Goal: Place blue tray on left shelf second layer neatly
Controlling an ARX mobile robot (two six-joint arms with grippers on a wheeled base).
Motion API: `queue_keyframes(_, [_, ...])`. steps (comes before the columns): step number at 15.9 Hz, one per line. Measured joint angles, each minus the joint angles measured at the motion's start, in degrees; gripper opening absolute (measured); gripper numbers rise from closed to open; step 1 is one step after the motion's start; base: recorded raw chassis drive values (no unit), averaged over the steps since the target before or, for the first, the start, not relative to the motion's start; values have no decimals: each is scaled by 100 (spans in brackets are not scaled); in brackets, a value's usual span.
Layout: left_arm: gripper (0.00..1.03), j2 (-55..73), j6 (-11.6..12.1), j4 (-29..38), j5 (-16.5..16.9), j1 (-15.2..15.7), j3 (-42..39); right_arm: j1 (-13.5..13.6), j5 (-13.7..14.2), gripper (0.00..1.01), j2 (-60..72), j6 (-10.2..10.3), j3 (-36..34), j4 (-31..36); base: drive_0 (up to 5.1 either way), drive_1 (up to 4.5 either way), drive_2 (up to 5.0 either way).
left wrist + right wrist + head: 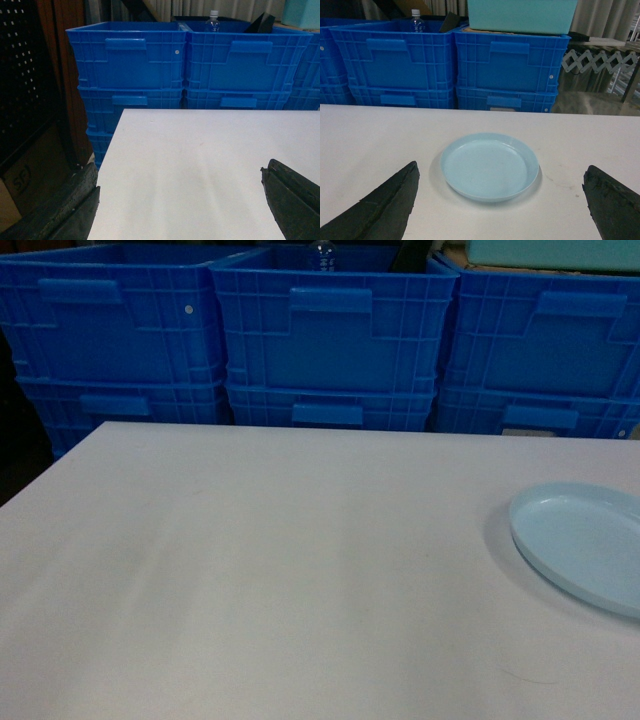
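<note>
Nearest the right wrist camera, the right gripper [500, 200] is seen with fingers spread wide, nothing held. Just beyond lies the blue tray [489, 165], flat on the white table [370, 135] near its right edge: round, shallow, smooth plastic, judged light and stiff but slippery (the low rim is the likely purchase). Over bare table, the left gripper [180, 200] is likewise held apart. Farthest, stacked blue crates [325, 335] are noted.

The left tool [180, 197], black fingers spread wide, hangs over the white flat desk [200, 165], with stacked deep-blue ribbed plastic crates [150, 65] beyond it.
</note>
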Motion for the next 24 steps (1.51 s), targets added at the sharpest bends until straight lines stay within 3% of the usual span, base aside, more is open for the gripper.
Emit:
queue_keyframes(2, [98,0,0,0,2,0,0,0,0,98,0,0,0,0,0,0,0])
queue_keyframes(3, [98,0,0,0,-2,0,0,-109,-245,98,210,-9,7,411,0,0,0])
queue_keyframes(5, [98,0,0,0,0,0,0,-728,-1215,98,2232,26,509,2100,0,0,0])
queue_keyframes(6, [98,0,0,2,0,0,0,-1001,-1812,98,3244,125,1049,2636,0,0,0])
queue_keyframes(7, [98,0,0,0,0,0,0,-1403,-2424,98,4376,221,1919,2636,0,0,0])
queue_keyframes(9, [98,0,0,0,2,0,0,-2153,-3657,98,6540,79,3639,1156,0,0,0])
queue_keyframes(10, [98,0,2,2,0,0,0,-2417,-4207,98,7567,-188,4387,293,0,0,0])
queue_keyframes(11, [98,0,0,2,2,0,0,-2636,-4476,98,8341,-474,4907,-323,0,0,0])
queue_keyframes(13, [98,0,0,0,0,0,0,-3209,-4597,98,9757,-1244,5864,-1294,0,0,0])
queue_keyframes(14, [98,0,0,0,0,0,0,-3322,-4594,98,10002,-1434,5984,-1353,0,0,0])
queue_keyframes(16, [98,0,0,0,4,0,0,-3423,-4592,98,10301,-1622,6000,-1366,0,0,0])
queue_keyframes(19, [98,0,0,0,2,0,0,-3357,-4638,98,10553,-1644,5954,-1086,0,0,0])
queue_keyframes(20, [98,0,0,-2,0,0,0,-3250,-4660,98,10577,-1576,5910,-944,0,0,0])
queue_keyframes(22, [98,0,0,0,2,0,0,-2695,-4301,98,10859,-1189,5866,-621,0,0,0])
queue_keyframes(24, [98,0,0,2,2,0,0,-2535,-4186,98,11132,-1084,5912,-632,0,0,0])
